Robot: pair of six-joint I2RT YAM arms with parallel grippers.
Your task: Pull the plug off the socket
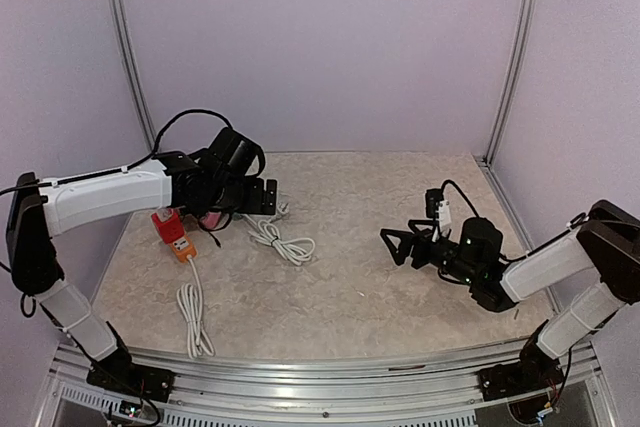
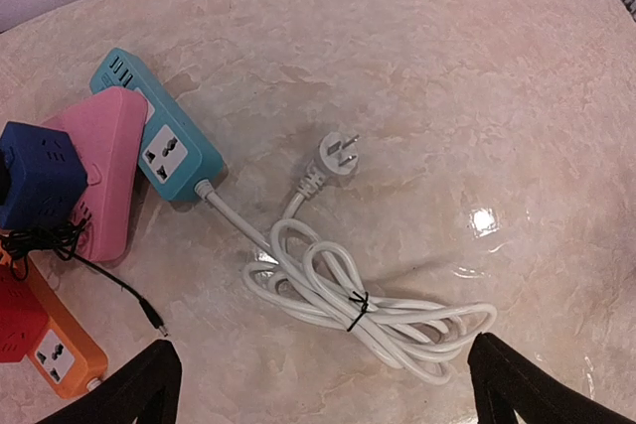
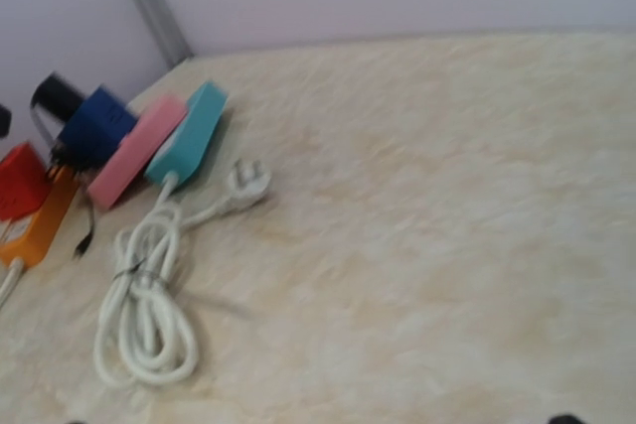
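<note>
Left pincer (image 2: 328, 389): apart, above white cord (image 2: 383, 317)
Right pincer (image 1: 403, 240): apart, empty, right side
Red plug (image 2: 15, 320): on orange strip (image 2: 62, 356), left

Setup's inside a little booth with plain, matte, pale lavender walls on three sides: back wall (image 1: 320, 37), left wall (image 1: 50, 57), right wall (image 1: 590, 77). Thin aluminium posts run up both back corners, left post (image 1: 125, 47) and right post (image 1: 515, 47). The counter (image 1: 380, 197) is a beige marble-look slab, cream with tan veining and a bit glossy. The left wrist view catches a small bright glare spot (image 2: 484, 220) on it. A ribbed metal rail (image 1: 330, 372) runs along the near edge. Light's soft and even, shadows pretty faint.
</note>
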